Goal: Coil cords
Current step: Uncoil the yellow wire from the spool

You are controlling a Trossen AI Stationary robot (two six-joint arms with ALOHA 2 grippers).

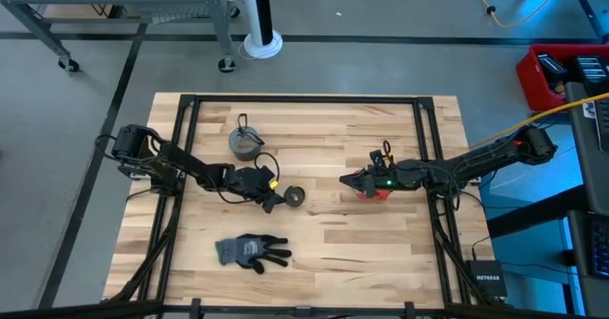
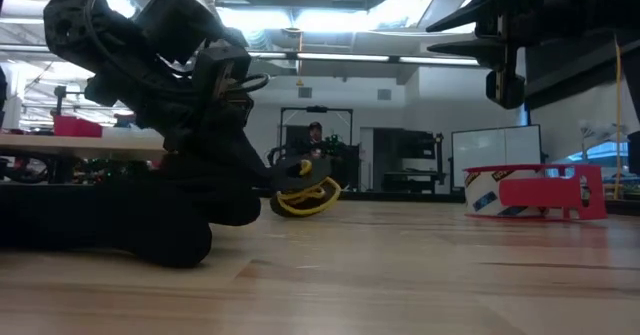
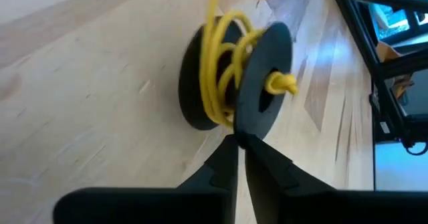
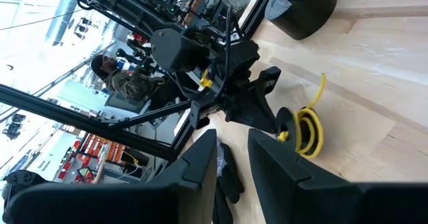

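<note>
Left end effector [image 3: 239, 144] low, nearly closed (right [image 4: 231, 158] parted).

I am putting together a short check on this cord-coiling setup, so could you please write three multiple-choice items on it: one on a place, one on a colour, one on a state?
1. Where does the glove lie?
A. Beside the red tape roll
B. On the table's near part, below the left claw in the high view
C. On the grey tape roll

2. What colour is the cord wound on the black spool?
A. Yellow
B. Blue
C. White

3. How does the right claw stand?
A. Shut on the glove
B. Shut on the spool
C. Open, holding nothing

Answers: 1 B, the high view shows it alone there. 2 A, the left wrist view shows yellow loops. 3 C, its fingers stand apart around nothing.
</note>
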